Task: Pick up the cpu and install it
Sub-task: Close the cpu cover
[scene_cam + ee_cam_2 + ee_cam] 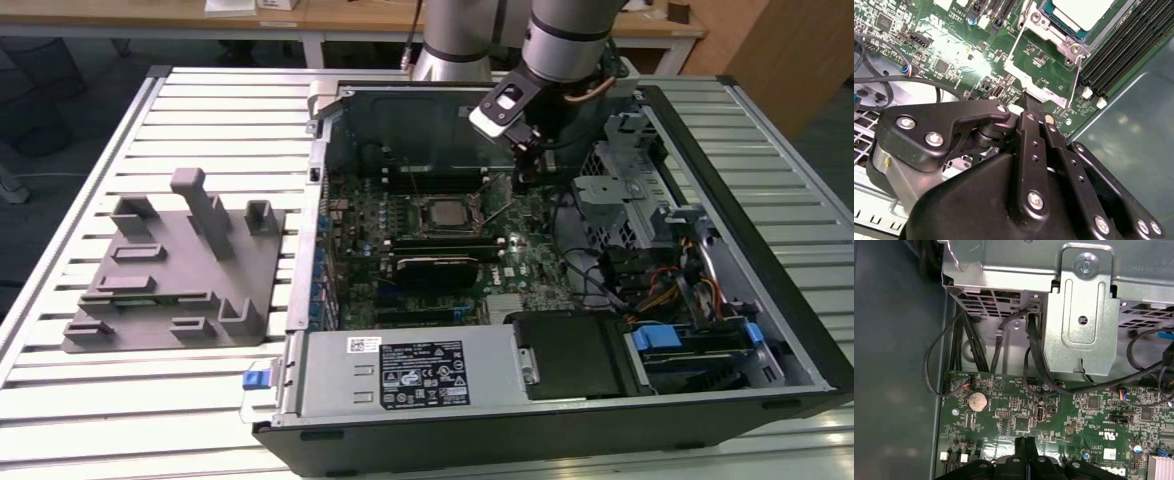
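Observation:
The cpu point(1081, 11), a pale silver square chip, lies in the socket on the green motherboard inside the open computer case point(747, 300). It also shows as a small silver square point(447, 212) in the exterior view. The socket's metal frame plate point(1019, 60) lies swung open beside the cpu. My gripper point(525, 183) hangs inside the case, to the exterior view's right of the socket. In both wrist views its black fingers point(1021, 452) are pressed together with nothing between them. The gripper's tip point(1030, 102) sits close to the edge of the open frame plate; whether they touch I cannot tell.
A grey plastic tray with upright posts point(174, 270) stands on the slatted table at the exterior view's left. A row of black memory slots sits on the board near the socket. Black cables point(1034, 355), a metal drive cage point(1081, 315) and a coin battery point(977, 401) surround the gripper.

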Controlling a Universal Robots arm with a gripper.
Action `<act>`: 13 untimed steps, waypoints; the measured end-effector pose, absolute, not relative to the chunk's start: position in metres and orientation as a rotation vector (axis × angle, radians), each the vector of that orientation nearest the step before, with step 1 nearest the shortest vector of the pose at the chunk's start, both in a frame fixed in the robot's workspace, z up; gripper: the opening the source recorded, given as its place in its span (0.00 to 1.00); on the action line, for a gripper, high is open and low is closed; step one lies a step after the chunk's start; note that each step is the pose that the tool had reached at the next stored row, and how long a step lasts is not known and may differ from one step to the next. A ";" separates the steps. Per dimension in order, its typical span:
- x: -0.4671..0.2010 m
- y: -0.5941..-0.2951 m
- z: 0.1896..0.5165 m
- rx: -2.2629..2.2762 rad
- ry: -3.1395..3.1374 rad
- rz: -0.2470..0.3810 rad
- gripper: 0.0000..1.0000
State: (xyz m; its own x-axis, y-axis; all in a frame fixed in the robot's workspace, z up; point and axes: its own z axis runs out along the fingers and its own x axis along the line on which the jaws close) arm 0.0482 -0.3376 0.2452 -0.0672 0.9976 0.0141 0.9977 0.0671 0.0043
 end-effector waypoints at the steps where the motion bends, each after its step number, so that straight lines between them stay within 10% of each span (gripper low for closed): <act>1: 0.048 -0.338 0.245 -2.140 -2.289 -0.021 0.11; 13: 0.037 -0.338 0.245 -2.140 -2.289 -0.020 0.11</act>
